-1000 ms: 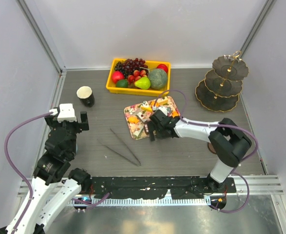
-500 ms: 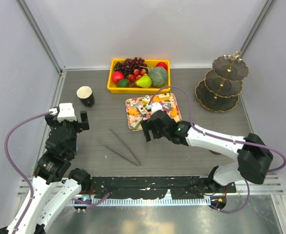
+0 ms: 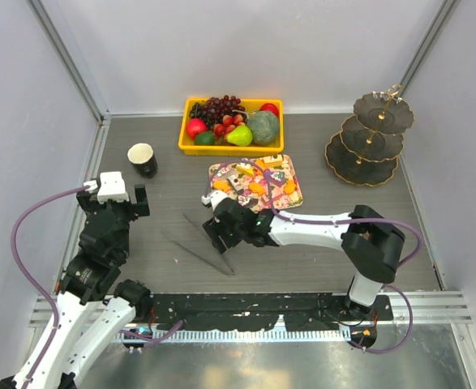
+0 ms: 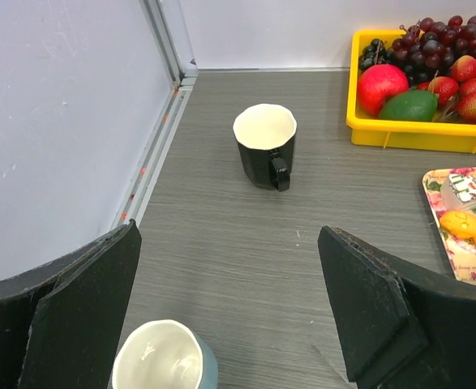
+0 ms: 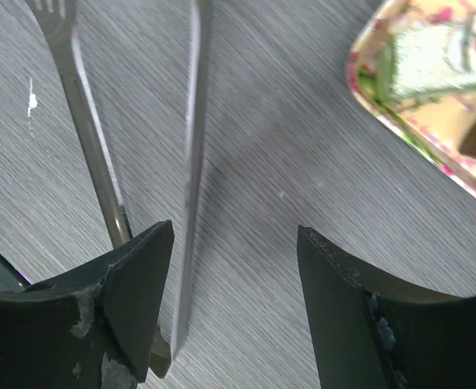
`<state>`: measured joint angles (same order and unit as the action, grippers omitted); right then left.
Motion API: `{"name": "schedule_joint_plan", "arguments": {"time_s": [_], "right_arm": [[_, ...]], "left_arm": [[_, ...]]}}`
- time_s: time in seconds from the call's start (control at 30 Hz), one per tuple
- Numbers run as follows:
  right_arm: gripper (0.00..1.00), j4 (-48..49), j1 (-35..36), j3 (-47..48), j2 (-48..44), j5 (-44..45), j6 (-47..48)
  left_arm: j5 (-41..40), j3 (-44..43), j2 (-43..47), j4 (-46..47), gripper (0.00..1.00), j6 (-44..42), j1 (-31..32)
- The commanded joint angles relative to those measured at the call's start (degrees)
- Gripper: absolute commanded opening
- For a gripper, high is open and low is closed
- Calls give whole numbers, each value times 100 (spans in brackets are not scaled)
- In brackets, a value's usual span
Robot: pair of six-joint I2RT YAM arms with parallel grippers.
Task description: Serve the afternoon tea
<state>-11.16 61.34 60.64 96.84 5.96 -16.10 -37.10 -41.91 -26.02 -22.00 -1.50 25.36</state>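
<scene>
Presently: one pair of tongs straddled by spread right jaws

Low over the single pair of tongs (image 5: 192, 146), the right gripper (image 5: 233, 235) is seen with its jaws spread. One tong arm lies between them and is not pinched. The left gripper (image 4: 229, 243) is held wide open above one light-blue cup (image 4: 158, 361). One black cup (image 3: 143, 160) is set farther back. One three-tier stand (image 3: 371, 134) is placed at the far right. Orange pastries (image 4: 467, 225) and cake pieces (image 4: 469, 188) are laid on one floral tray (image 3: 212, 170), but their number cannot be told. One yellow bin (image 3: 229, 151) of fruit is set behind it.
</scene>
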Motion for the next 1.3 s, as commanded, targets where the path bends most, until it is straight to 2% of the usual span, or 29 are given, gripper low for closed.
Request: {"name": "schedule_joint_plan", "arguments": {"time_s": [0.0, 0.17, 0.4, 0.53, 0.57, 0.7, 0.83, 0.93, 1.03, 1.13, 1.27], "right_arm": [[68, 114, 176, 614, 448, 90, 203], [64, 52, 317, 809, 968, 178, 300], [54, -9, 387, 721, 1092, 187, 379], [34, -44, 387, 484, 820, 152, 327], [25, -88, 387, 397, 663, 117, 300], [6, -114, 396, 72, 48, 116, 125], [5, -229, 379, -166, -665, 318, 89], [5, -343, 317, -281, -1200, 546, 11], [5, -405, 229, -448, -1597, 722, -191], [5, -414, 98, -676, -2114, 855, -524], [5, -186, -61, -1062, -2748, 916, -877]], "left_arm": [[-113, -1, -52, 416, 99, 97, -40], [-87, 7, -61, 425, 99, 106, -40], [89, -45, -131, 355, 99, 299, -40], [396, -413, -394, -92, 99, 667, -40], [519, -536, -508, -277, 99, 764, -40], [1168, -1134, -930, -1182, 99, 1352, -40], [1950, -1346, -1010, -1737, 99, 2090, -40], [2574, -1241, -862, -1817, 99, 2775, -40], [3268, -820, -519, -1414, 99, 3321, -40], [3918, -179, -132, -633, 99, 3822, -40], [4246, 498, 80, 334, 99, 4429, -32]]}}
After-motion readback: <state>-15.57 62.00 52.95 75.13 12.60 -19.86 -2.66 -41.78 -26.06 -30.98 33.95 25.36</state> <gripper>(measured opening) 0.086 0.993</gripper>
